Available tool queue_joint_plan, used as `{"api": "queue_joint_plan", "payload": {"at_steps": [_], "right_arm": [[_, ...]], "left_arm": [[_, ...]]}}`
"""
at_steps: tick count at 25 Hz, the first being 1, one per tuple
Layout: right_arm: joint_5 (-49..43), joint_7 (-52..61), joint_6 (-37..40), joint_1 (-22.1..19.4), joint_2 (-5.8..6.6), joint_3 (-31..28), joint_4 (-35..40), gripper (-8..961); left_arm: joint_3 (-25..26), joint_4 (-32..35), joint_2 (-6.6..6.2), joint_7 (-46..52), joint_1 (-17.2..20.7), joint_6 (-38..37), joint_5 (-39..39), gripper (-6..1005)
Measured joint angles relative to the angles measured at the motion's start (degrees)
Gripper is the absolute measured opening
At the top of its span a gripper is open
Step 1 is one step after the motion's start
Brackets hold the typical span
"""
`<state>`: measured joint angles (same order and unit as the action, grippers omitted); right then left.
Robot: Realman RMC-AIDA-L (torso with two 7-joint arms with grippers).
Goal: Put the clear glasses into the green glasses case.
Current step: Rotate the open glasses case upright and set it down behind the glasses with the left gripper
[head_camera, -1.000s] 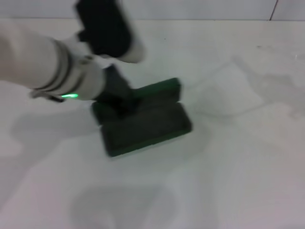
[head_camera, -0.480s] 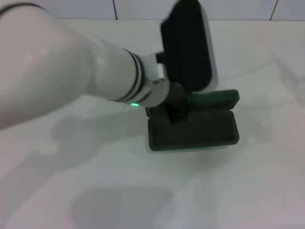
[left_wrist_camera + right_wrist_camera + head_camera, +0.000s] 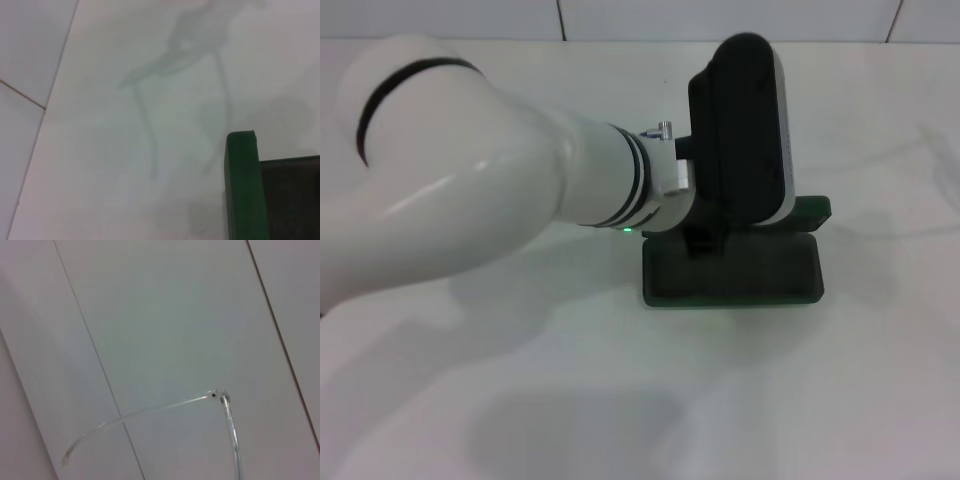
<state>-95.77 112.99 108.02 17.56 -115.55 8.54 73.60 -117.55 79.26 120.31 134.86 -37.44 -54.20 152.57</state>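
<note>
- The white bench [image 3: 880, 400] is seen carrying the green glasses case, with a tiled wall [image 3: 175, 315] behind it.
- The left arm [image 3: 470, 220] is stretched across the bench from the left, its black wrist housing held over the case's rear edge.
- The green glasses case [image 3: 732, 268] lies open near the middle of the bench, dark lining up, its lid [image 3: 242, 190] raised at the back.
- The left claw [image 3: 705, 240] is lowered at the case's back left corner; its fingers are hidden, so whether it is open or closed cannot be told.
- The clear glasses [image 3: 220, 405] are shown only in the right wrist view, one thin arm and hinge held up against the wall; the right claw itself is not seen.
</note>
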Motion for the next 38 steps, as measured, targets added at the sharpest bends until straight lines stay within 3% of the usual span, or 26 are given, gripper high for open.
{"api": "queue_joint_plan", "payload": {"at_steps": [13, 19, 22, 38], "right_arm": [[-0.01, -1.23, -0.14, 0.04, 0.34, -0.35, -2.35, 82], [0.06, -1.27, -0.04, -0.18, 0.33, -0.46, -2.39, 82], [0.06, -1.28, -0.02, -0.19, 0.33, -0.46, -2.41, 82], [0.07, -1.46, 0.27, -0.52, 0.24, -0.51, -3.09, 82]], "left_arm": [[-1.87, -1.29, 0.01, -0.22, 0.55, 4.99, 0.13, 90], [-2.66, -1.51, -0.07, -1.49, 0.62, 5.49, 0.14, 253], [-2.82, -1.58, -0.06, -1.79, 0.65, 5.99, 0.16, 406], [-3.0, -1.66, -0.1, -4.24, 2.16, 6.39, -0.33, 449]]}}
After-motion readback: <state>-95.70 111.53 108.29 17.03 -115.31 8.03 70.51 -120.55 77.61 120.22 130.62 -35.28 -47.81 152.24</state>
